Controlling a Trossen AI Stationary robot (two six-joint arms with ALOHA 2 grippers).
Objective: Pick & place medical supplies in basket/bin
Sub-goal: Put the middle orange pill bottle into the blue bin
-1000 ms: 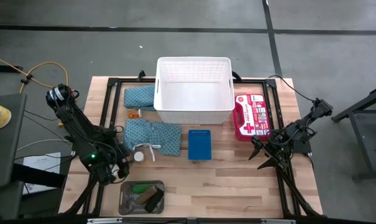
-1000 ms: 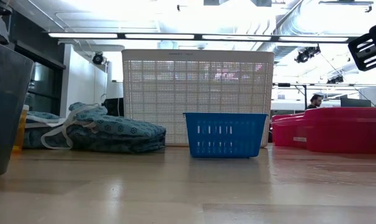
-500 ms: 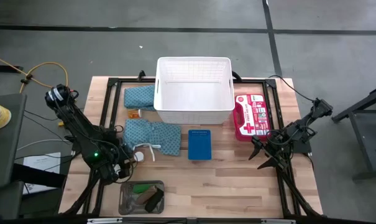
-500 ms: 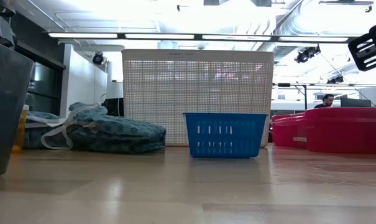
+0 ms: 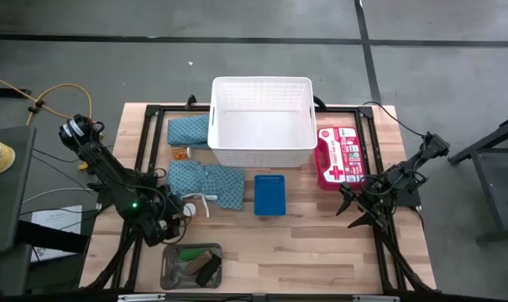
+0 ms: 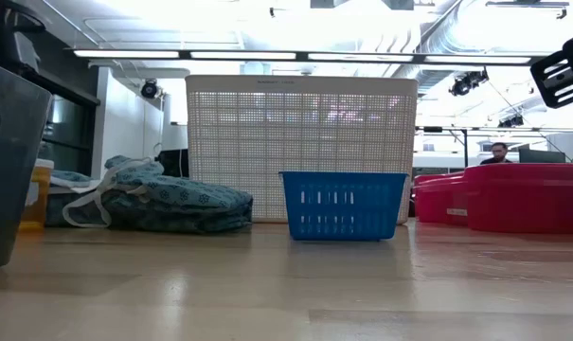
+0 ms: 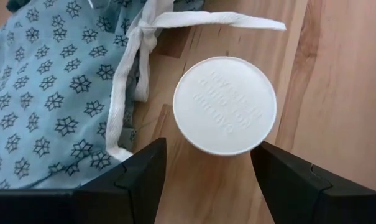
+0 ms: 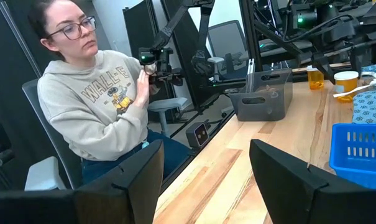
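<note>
Left claw spread, poised directly above white disc, fingers flanking it, not touching. Disc is lid of upright orange bottle on worktop, just beside teal cloth and its white string. White basket well beyond claw, past cloth. Right claw spread, empty, waiting at opposite worktop edge near red first-aid kit.

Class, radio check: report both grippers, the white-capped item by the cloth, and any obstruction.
Left gripper open, poised over white cap. Right gripper open, idle at table's right edge. Cloth string lies close beside cap; nothing gripped.
</note>
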